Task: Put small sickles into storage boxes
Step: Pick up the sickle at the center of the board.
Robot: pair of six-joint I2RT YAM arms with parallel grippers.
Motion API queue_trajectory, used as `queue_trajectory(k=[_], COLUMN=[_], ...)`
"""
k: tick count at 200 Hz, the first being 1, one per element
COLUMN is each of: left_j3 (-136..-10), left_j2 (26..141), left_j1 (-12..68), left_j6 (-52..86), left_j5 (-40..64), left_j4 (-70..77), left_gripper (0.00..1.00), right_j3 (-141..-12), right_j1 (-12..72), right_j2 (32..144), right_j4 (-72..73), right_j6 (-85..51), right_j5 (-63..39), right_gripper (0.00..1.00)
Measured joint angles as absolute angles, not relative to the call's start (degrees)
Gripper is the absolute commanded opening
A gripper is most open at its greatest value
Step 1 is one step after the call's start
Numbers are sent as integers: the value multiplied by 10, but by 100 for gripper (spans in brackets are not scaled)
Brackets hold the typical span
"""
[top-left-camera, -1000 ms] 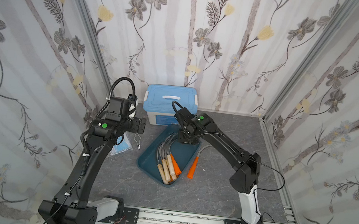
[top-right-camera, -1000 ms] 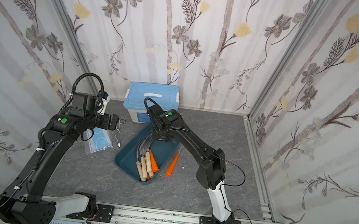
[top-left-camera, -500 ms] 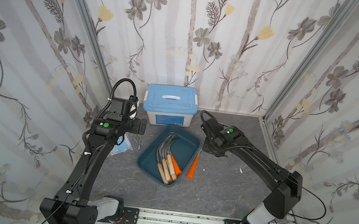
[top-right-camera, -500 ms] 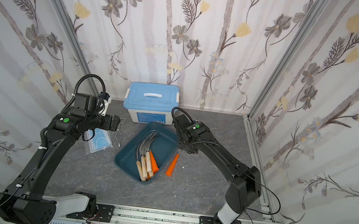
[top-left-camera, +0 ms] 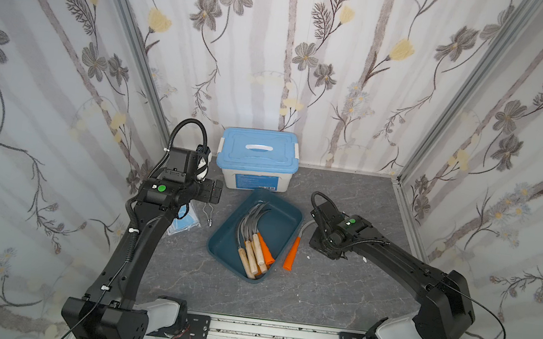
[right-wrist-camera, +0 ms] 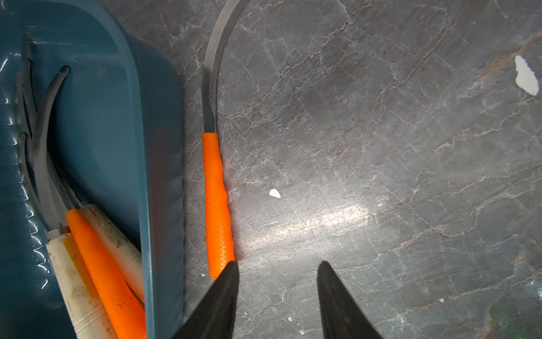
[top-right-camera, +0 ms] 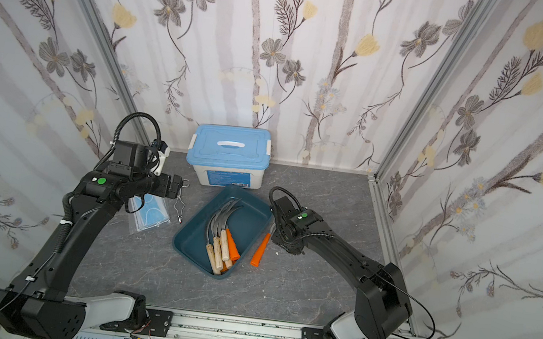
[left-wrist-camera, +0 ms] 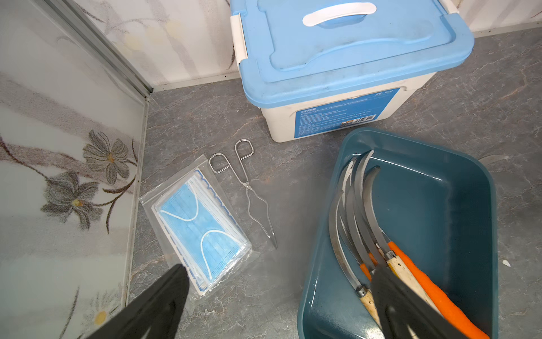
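Observation:
The dark teal storage box sits mid-table, and several small sickles lie in it, blades to the back, orange and pale wooden handles to the front. One orange-handled small sickle lies on the table along the box's right wall. In the right wrist view my right gripper hovers open and empty just right of that handle's butt end; one fingertip overlaps it. My left gripper is wide open and empty, raised left of the box over the table's back left.
A white box with a light-blue lid stands against the back wall, just behind the teal box. Wire tongs and a packet of blue face masks lie at the left. Papered walls close in three sides.
My right arm has swung from over the teal box out to the right and now hangs beside the loose orange-handled sickle, its jaws slightly wider. The left arm has barely moved.

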State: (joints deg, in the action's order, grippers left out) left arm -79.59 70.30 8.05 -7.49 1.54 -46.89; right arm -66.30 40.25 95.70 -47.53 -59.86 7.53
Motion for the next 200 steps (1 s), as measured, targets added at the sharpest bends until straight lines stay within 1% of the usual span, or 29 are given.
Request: queue_trajectory(k=[73,151,200], left_j3=[-795,-786,-785], left_j2=[695,686,686], left_j1=[81,81,81], left_j6=[-75,-74,-74], left_j5=[13,11,8], left_j4=[-469,-469,-469], left_gripper=[100,100,100], right_j3=[-688,-708,-720], right_j1=[407,408,409], right_j2=[1016,1056,1102], right_j4=[-444,-442,-443], right_j6=[-594,-573,-558], right_j5=[55,45,37], right_gripper=[48,47,48])
